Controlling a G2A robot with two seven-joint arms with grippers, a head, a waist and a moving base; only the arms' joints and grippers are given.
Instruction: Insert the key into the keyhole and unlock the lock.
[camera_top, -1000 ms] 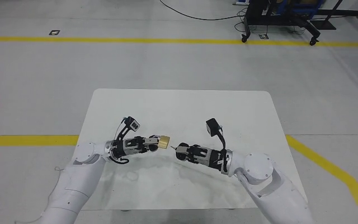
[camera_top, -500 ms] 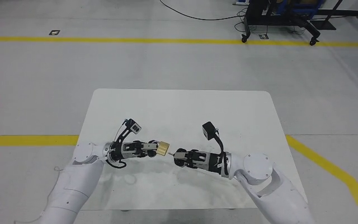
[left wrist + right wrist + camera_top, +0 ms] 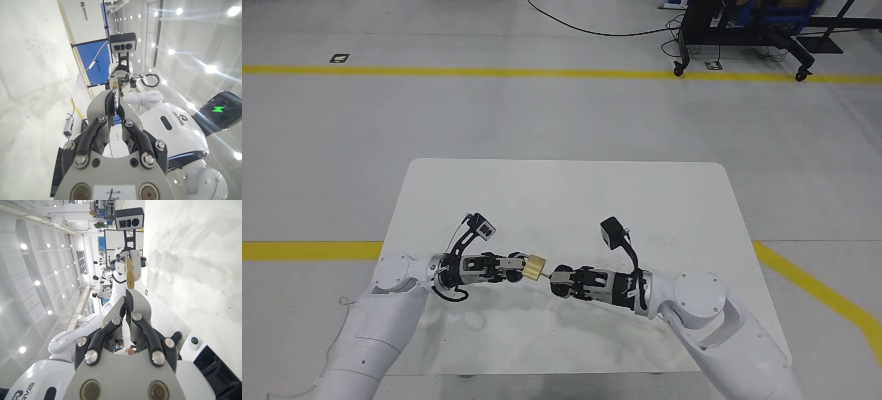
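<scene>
A brass padlock (image 3: 533, 266) hangs above the white table (image 3: 572, 190), and my left gripper (image 3: 517, 268) is shut on its silver shackle (image 3: 115, 102). My right gripper (image 3: 554, 275) faces it from the other side, shut on the key, which is almost hidden between the pads. In the right wrist view the lock's brass body (image 3: 130, 274) stands end-on just past my right gripper (image 3: 129, 294), its keyhole end toward the fingertips. Whether the key's tip is inside the keyhole I cannot tell. From the left wrist, the brass body (image 3: 114, 88) lies beyond my left gripper (image 3: 114, 97).
The table's front edge (image 3: 562, 374) lies below both arms. Yellow floor lines (image 3: 542, 72) run behind and beside the table. A black wheeled stand (image 3: 742, 40) sits far back right.
Both grippers have closed the gap between them. The lock came slightly right and toward the front, the right gripper moved left, and the key end now meets the lock's face.
</scene>
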